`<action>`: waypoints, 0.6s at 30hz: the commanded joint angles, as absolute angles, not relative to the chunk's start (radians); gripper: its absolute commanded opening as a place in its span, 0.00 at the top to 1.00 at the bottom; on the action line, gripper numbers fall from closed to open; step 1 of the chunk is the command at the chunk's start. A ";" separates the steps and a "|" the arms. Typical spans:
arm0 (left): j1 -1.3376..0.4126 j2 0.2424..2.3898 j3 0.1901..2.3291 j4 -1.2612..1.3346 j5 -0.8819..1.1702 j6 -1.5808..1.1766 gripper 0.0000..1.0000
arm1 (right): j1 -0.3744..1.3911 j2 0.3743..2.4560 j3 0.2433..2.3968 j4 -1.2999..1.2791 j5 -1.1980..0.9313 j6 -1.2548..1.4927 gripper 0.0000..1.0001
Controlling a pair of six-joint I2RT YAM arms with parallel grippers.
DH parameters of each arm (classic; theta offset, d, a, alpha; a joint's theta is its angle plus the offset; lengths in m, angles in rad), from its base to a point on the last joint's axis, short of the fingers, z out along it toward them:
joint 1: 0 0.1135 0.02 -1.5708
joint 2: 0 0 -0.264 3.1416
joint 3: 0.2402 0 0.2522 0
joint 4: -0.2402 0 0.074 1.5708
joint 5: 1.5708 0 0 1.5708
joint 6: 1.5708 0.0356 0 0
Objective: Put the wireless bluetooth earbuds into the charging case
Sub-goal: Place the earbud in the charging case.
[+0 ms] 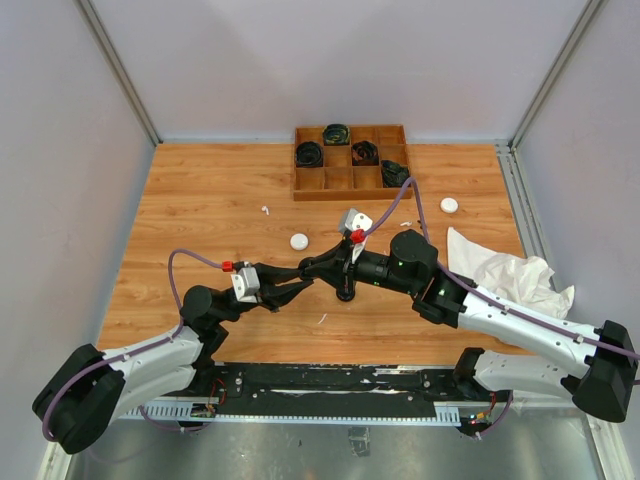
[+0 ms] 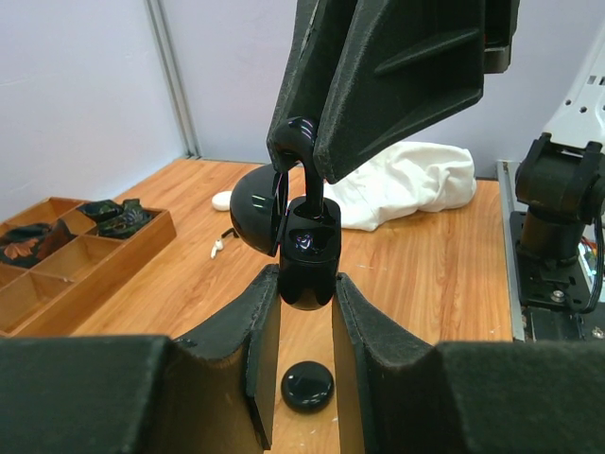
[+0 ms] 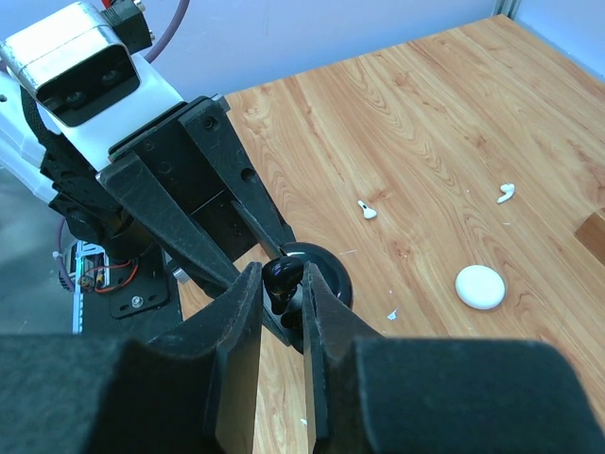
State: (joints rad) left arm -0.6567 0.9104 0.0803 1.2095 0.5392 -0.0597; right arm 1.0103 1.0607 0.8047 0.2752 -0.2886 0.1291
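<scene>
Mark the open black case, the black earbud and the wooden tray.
black case (image 2: 309, 263): left wrist view, on its lower body under the hinge.
black earbud (image 3: 282, 274): right wrist view, on its glossy head.
tray (image 1: 340, 194): top view, on its near wall.

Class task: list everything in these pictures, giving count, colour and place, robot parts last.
Tray: one, wooden, far edge.
Cables: four, black, in tray.
White cases: two, white, on table.
Black case: one, black, open, in left gripper.
Puck: one, black, on table beneath it.
White earbuds: two, white, loose on table.
Black earbud: one, black, in right gripper.
Cloth: one, white, right side.
Left gripper: black, shut on black case.
Right gripper: black, shut on black earbud.
</scene>
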 commanded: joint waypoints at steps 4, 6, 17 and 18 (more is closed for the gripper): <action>-0.652 0.887 0.084 1.284 0.526 -0.073 1.00 | 1.027 1.062 0.787 0.228 -0.299 0.112 0.88; -0.652 0.887 0.084 1.287 0.525 -0.079 1.00 | 1.027 1.062 0.784 0.227 -0.301 0.111 0.88; -0.652 0.889 0.084 1.292 0.500 -0.114 1.00 | 1.035 1.047 0.756 0.263 -0.261 0.101 0.88; -0.652 0.889 0.085 1.290 0.492 -0.120 1.00 | 1.036 1.048 0.757 0.262 -0.260 0.101 0.88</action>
State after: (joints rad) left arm -0.6567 0.9077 0.0799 1.2060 0.5285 -0.1020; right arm 1.0130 1.0519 0.7841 0.2852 -0.2806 0.1150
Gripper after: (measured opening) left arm 0.291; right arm 0.198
